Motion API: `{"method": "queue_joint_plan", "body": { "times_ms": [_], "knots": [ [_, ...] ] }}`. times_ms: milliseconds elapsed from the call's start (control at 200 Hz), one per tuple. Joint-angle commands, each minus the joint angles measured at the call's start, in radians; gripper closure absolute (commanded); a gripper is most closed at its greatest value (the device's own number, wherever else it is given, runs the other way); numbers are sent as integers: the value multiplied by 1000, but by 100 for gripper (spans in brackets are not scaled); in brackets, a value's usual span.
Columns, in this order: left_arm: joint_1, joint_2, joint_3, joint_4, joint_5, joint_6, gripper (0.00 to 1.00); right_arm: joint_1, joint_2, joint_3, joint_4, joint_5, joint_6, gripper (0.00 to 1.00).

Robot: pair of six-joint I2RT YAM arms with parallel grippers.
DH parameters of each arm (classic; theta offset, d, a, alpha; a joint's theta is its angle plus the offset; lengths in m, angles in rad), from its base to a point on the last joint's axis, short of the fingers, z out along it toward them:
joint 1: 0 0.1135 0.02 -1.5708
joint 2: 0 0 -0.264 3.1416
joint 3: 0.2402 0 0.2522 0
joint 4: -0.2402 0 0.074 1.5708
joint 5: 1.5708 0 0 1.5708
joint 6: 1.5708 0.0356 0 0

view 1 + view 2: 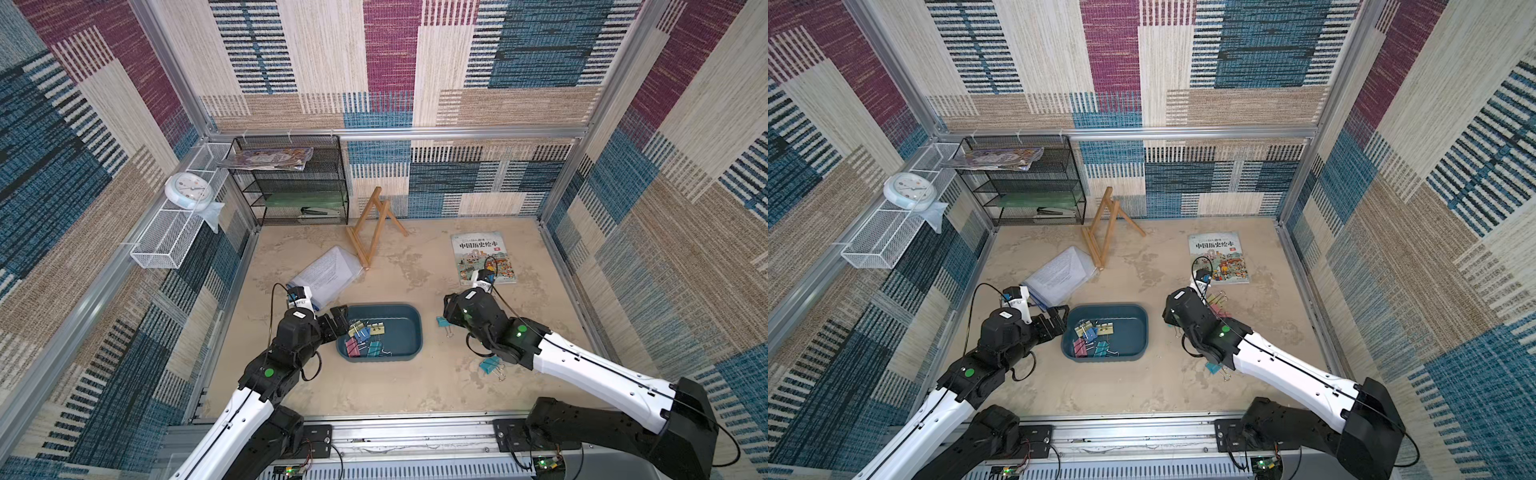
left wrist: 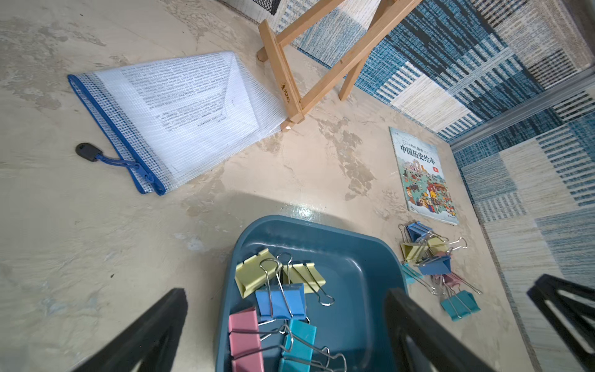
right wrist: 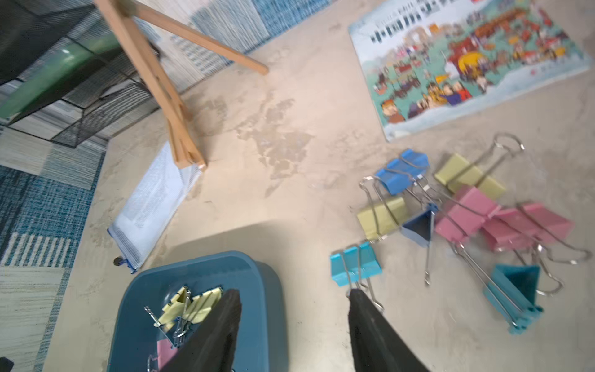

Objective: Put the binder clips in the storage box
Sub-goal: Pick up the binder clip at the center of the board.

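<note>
Pastel fold-back binder clips (image 2: 280, 299) with silver wire handles, split in two lots. First lot inside the shallow dark teal-blue rectangular plastic storage box (image 1: 401, 332), bunched at its left end: yellow, blue, pink, teal, handles tangled. Second lot a loose pile (image 3: 467, 209) flat on the beige mottled table (image 1: 374, 390), just right of the box, between it and the illustrated picture book (image 1: 482, 255); blue, yellow, pink and teal mixed, several touching. Mostly hidden under the right arm in both top views. One stray teal clip (image 1: 490, 366) nearer the robot base, partly under the right forearm. Box itself mid-table, long side across. Left gripper (image 2: 286, 290) over the box's left end, black fingers (image 2: 169, 315) spread wide, nothing gripped, boxed clips showing in the gap. Right gripper (image 3: 293, 291) high above the table between box and loose pile, fingers apart, gap bare; one fingertip (image 3: 370, 322) overlapping the wire handle of a light-blue clip (image 3: 355, 269), no real contact. Behind the box: clear mesh zip pouch (image 2: 180, 119) with blue edging and printed sheets inside, one corner against a foot of the small wooden easel (image 1: 372, 232). Far left corner: black wire-mesh shelf rack (image 1: 291, 187), magazines (image 1: 266, 158) on top. On the left wall: white wire-mesh basket (image 1: 166, 241), round white clock (image 1: 187, 192) on it.
</note>
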Motion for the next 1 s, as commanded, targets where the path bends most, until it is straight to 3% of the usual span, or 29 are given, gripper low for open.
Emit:
{"method": "queue_joint_plan", "body": {
  "times_ms": [0,225,421,996],
  "knots": [
    [2,10,2,40,33,16,0,-74,-6,-57,16,-156,189,41],
    [1,10,8,21,47,46,0,-136,138,-84,116,-285,432,35],
    [1,8,2,13,55,51,0,-155,222,-101,208,-311,498,35],
    [1,26,1,32,61,45,0,-161,179,-173,225,-291,488,86]
  ]
}}
